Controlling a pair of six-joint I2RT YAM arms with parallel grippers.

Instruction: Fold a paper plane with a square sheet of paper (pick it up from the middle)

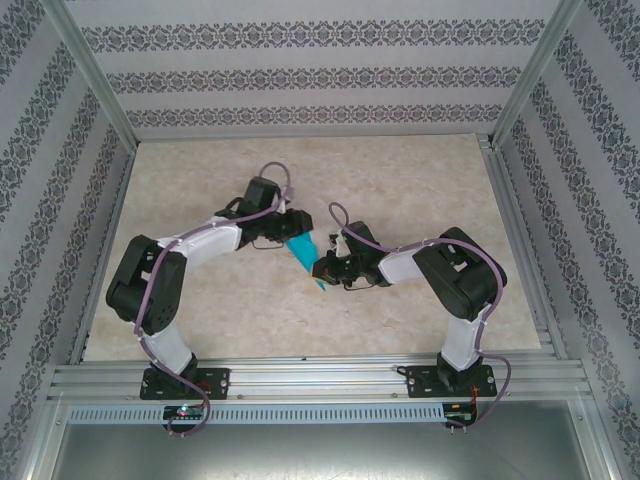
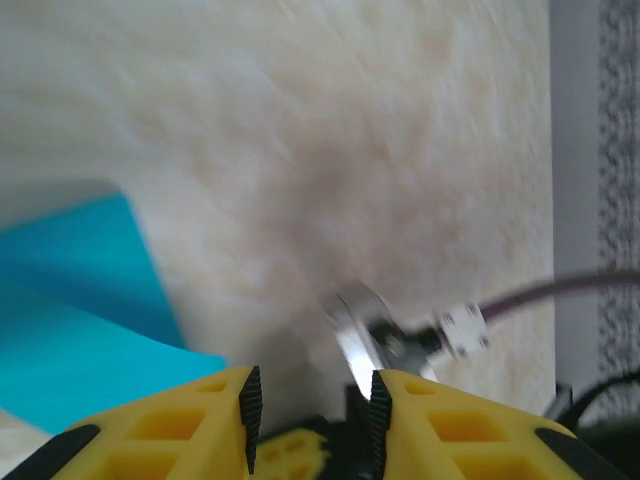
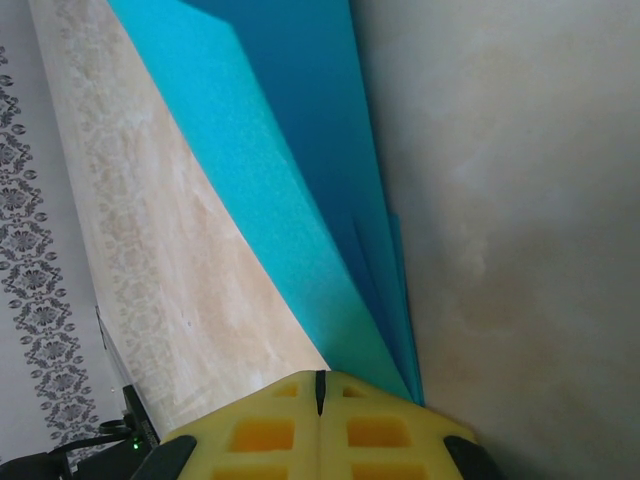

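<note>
The square sheet of paper (image 1: 305, 255) is teal-blue and folded into a narrow layered wedge, lying on the table between the two arms. In the right wrist view the paper (image 3: 290, 180) tapers to a point that runs under my right gripper (image 3: 320, 378). That gripper's yellow fingers are shut tight together, with no paper showing in the seam between them. My left gripper (image 2: 312, 390) stands open with bare table in its gap, and the paper (image 2: 80, 300) lies just to its left. Seen from above, the left gripper (image 1: 292, 238) is at the wedge's wide end and the right gripper (image 1: 325, 268) at its tip.
The beige marbled table (image 1: 420, 190) is fenced by an aluminium frame and patterned walls. The right arm's metal wrist part and cable plug (image 2: 400, 340) sit close in front of my left fingers. Purple cables loop over both arms.
</note>
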